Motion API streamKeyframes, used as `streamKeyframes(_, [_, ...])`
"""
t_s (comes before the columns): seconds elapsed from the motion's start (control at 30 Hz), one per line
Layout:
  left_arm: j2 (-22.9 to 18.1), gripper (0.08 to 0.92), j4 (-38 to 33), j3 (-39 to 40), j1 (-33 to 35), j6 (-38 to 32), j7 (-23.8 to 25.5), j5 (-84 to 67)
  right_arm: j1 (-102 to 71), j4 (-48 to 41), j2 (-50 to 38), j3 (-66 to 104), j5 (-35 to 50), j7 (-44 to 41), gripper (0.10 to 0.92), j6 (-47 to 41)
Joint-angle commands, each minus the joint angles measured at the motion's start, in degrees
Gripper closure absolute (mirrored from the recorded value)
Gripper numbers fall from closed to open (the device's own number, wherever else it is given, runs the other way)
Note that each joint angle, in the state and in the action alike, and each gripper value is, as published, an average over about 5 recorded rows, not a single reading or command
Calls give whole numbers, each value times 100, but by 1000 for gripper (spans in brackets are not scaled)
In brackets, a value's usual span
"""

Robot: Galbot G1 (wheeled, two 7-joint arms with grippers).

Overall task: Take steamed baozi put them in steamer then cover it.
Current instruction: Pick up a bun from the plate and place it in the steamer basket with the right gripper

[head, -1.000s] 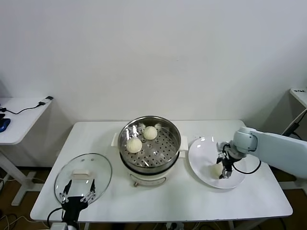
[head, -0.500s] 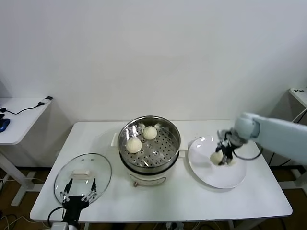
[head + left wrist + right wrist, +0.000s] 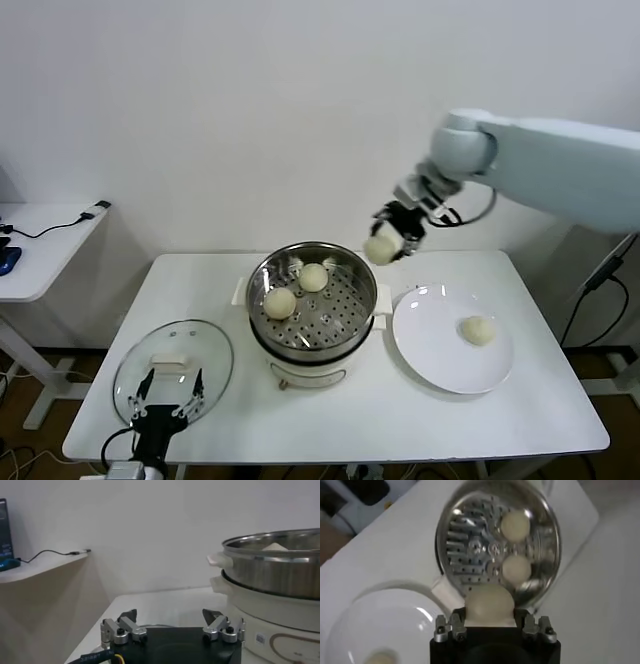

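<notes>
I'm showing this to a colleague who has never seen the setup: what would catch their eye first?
The right gripper, raised above the table, holds a baozi near the steamer's back right rim. Two baozi already lie inside, and one waits on the white plate.

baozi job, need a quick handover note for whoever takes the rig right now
Right gripper: shut on a baozi, raised near the steamer's right rim.
Left gripper: open, parked low by the cover, which lies flat on the table left of the steamer.
Steamer: uncovered, two baozi inside.
Plate: one baozi on it.
Done: two buns loaded, third picked up.
Left: drop the held bun in, fetch the plate's bun, put the cover on.
</notes>
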Motion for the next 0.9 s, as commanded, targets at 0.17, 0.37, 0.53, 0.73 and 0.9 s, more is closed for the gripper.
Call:
streamKeyframes(0.17, [-12,177,6,-26,12,5,3,31,-583,285,1501,139,-1155,-75,389,1595])
streamKeyframes(0.37, [1,177,25,-55,-7,1,0,25,-1069,-108,1785,-30,-1393,27,389,1681])
streamKeyframes(0.53, [1,177,33,-49,-18,3,3,23,-1473,-306,1867,-71,-1567,104,388,1656])
streamKeyframes(0.73, [29,177,66,-72,-33,-1,-4,3,-1733,-494,1865,-92,-1732,269,388,1570])
streamKeyframes(0.9, [35,177,56,-60,-39,4,-2,7,-1871,-765,1900,-21,-1847,434,382,1581])
